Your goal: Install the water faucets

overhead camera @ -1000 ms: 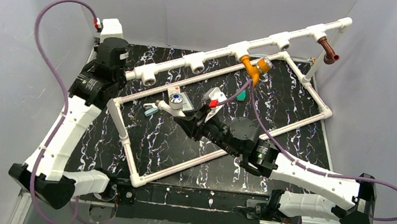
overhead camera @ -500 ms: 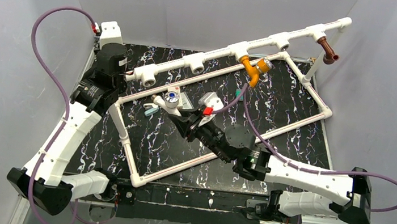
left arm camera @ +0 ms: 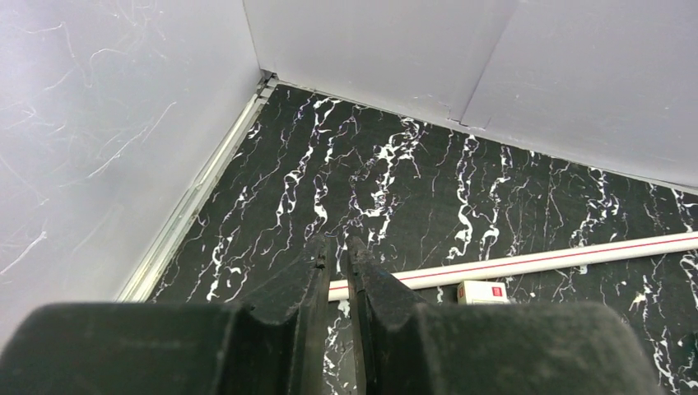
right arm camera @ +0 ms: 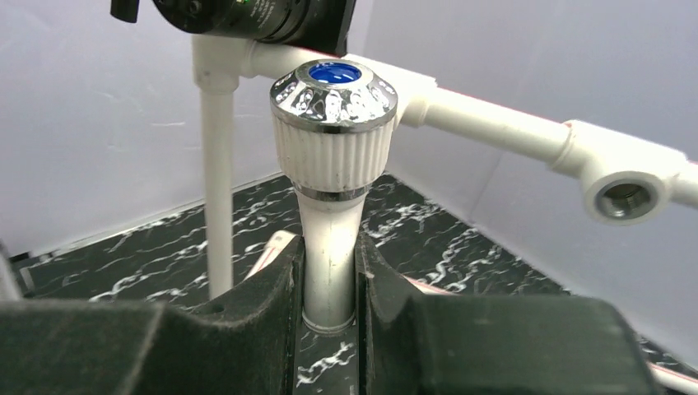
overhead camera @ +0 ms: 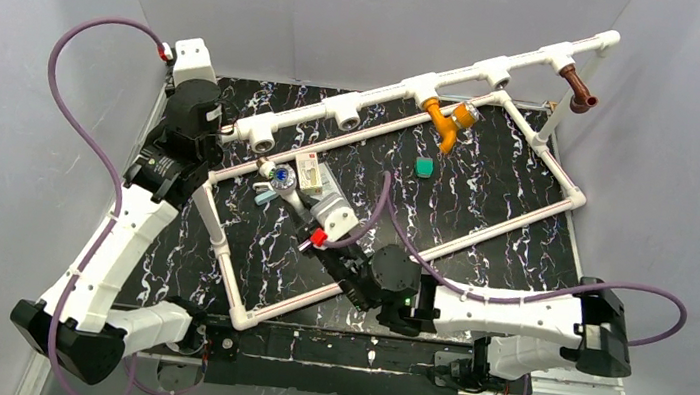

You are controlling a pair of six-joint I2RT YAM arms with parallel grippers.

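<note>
My right gripper (overhead camera: 297,201) is shut on the stem of the white faucet (overhead camera: 280,177), which has a chrome knob with a blue centre. In the right wrist view the faucet (right arm camera: 332,164) stands between my fingers (right arm camera: 272,288), just below the frame's upper rail. The orange faucet (overhead camera: 446,121) hangs from a middle T-fitting. The reddish-brown faucet (overhead camera: 578,88) sits in the far right fitting. My left gripper (overhead camera: 216,133) is shut and empty by the rail's left end; in its wrist view (left arm camera: 336,243) it hovers over a floor pipe.
The white pipe frame (overhead camera: 525,214) lies slantwise on the black marbled table, with open T-fittings (overhead camera: 347,109) on its raised rail, one in the right wrist view (right arm camera: 625,193). A teal piece (overhead camera: 423,167) and a white box with a red label (overhead camera: 310,168) lie inside the frame.
My right arm has risen a little and shifted slightly left, carrying the white faucet left toward the rail's left fittings. My left arm has barely moved.
</note>
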